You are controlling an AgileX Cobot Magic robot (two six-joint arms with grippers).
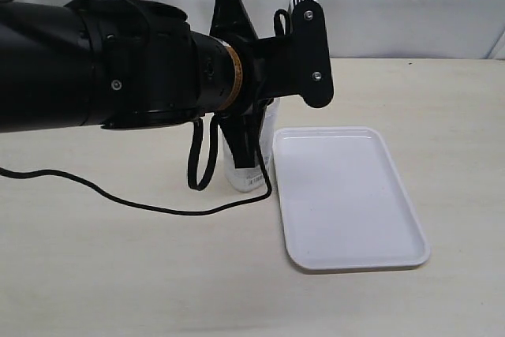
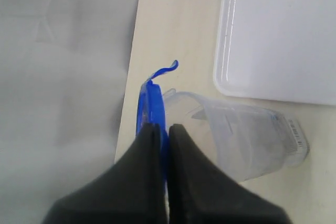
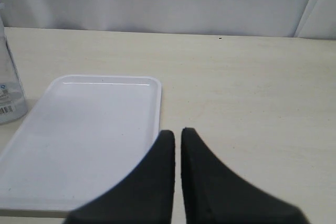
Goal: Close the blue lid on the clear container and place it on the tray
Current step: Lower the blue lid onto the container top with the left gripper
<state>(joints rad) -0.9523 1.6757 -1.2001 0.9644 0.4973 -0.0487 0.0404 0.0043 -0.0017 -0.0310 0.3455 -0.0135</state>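
left tool [image 2: 160,129] pinching blue lid [image 2: 151,100] at clear container [image 2: 247,140], tray [image 1: 347,195] beside, cable [image 1: 118,199] nearby, right tool [image 3: 177,132] pressed together

The blue lid [image 2: 152,103] sits edge-on at the mouth of the upright clear container [image 2: 247,140], beside the white tray [image 2: 283,35].

My left arm [image 1: 79,61] was a thick matte-black tube with one small silver screw on its sleeve. A brass-coloured ring [image 1: 233,76] circled the wrist joint. At 3 o'clock of that ring sat a flat black bracket [image 1: 312,57] with rounded ends, carrying two silver screws [image 1: 308,15]. A thin black cable [image 1: 181,212] hung in a loop at 6 o'clock of the wrist. My left gripper [image 2: 165,127] had two broad, dull black fingers [image 2: 136,182] tapering to blunt tips. My right gripper [image 3: 177,132] looked the same.
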